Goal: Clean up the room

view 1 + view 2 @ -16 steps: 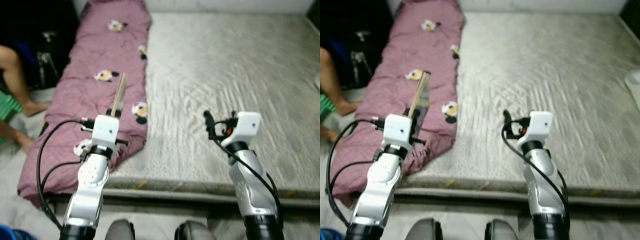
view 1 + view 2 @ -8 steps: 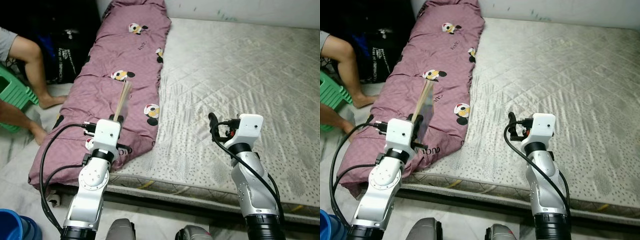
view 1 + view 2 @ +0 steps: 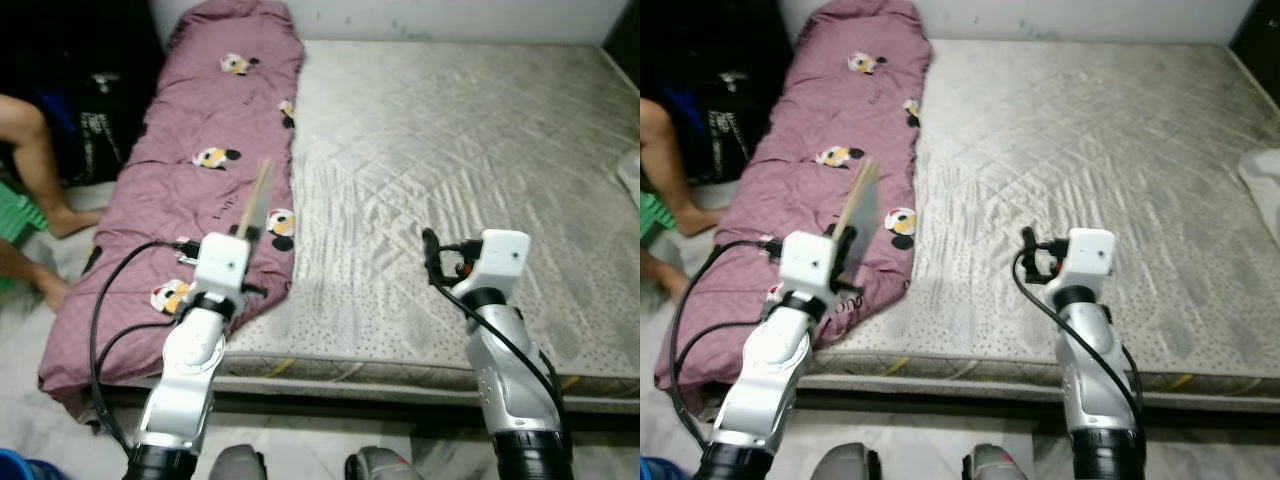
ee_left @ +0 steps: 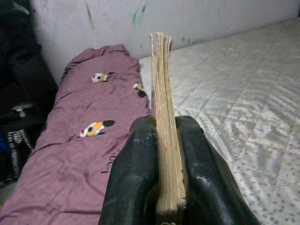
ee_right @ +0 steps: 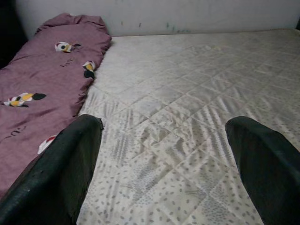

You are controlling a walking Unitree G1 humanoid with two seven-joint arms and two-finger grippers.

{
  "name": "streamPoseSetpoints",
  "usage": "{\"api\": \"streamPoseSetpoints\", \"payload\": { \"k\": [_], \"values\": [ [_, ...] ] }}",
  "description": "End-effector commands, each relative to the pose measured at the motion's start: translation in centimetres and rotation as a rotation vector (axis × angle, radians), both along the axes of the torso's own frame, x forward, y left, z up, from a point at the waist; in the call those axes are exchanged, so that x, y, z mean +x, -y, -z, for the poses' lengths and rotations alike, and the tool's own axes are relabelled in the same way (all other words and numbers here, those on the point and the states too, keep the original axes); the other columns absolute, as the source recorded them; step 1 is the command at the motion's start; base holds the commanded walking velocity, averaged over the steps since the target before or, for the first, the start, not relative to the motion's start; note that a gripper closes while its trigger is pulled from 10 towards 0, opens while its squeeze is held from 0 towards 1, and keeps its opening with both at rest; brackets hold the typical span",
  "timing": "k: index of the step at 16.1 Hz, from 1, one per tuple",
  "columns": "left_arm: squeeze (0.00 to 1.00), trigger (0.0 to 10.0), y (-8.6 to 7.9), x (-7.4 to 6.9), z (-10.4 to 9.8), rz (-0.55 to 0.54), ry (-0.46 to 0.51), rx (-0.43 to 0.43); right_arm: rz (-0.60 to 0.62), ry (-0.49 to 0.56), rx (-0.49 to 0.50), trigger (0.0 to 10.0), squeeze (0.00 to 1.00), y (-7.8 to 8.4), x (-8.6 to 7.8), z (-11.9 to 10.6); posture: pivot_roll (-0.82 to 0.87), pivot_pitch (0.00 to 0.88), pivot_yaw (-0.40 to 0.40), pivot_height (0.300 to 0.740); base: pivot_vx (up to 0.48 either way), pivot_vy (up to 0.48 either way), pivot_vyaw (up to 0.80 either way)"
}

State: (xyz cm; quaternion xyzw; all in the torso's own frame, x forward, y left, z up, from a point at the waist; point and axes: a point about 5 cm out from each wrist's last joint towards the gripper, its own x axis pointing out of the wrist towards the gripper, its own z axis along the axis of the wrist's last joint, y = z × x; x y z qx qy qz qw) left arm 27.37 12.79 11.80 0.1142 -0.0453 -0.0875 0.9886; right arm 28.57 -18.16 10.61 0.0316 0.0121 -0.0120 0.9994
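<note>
Yellowed paper edges give it away: the thin, worn tan book (image 4: 164,126) is clamped spine-down between the left gripper (image 4: 161,164)'s 2 black fingers, standing upright over the maroon cartoon-print quilt (image 3: 200,140) at the near edge of the grey quilted mattress (image 3: 470,140). Looks light but floppy, so I'd grip low near the spine, as now. The right gripper (image 5: 164,159) hangs spread wide, holding nothing. Versus 0.5 s ago the camera swung; the book's still pinched the same.

I'm looking at a bedroom in a home: a bare quilted mattress (image 3: 450,150) on a dark bed frame, a purple cartoon-print blanket (image 3: 190,190) along its side, a plain scuffed wall (image 4: 187,18) behind.
</note>
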Motion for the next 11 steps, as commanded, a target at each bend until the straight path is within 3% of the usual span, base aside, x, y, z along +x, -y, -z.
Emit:
{"api": "streamPoseSetpoints", "payload": {
  "k": [1,7,11],
  "values": [
    [0.00,10.0,-0.45,-0.02,-0.18,-0.008,0.012,0.004,-0.006,-0.006,0.001,10.0,0.00,-0.19,0.00,0.09,-0.03,0.078,0.007,0.740,0.000,0.000,0.00],
    [0.00,10.0,-0.49,0.04,-0.26,0.000,0.006,-0.011,-0.014,-0.012,-0.004,10.0,0.00,-0.31,-0.08,0.17,-0.03,0.085,0.004,0.740,0.000,0.000,0.00],
    [0.00,10.0,-0.70,0.16,-0.26,-0.027,-0.008,-0.084,-0.016,-0.019,-0.009,10.0,0.00,-0.25,-0.15,0.32,-0.03,0.087,0.001,0.740,0.000,0.000,0.00]
  ]
}}
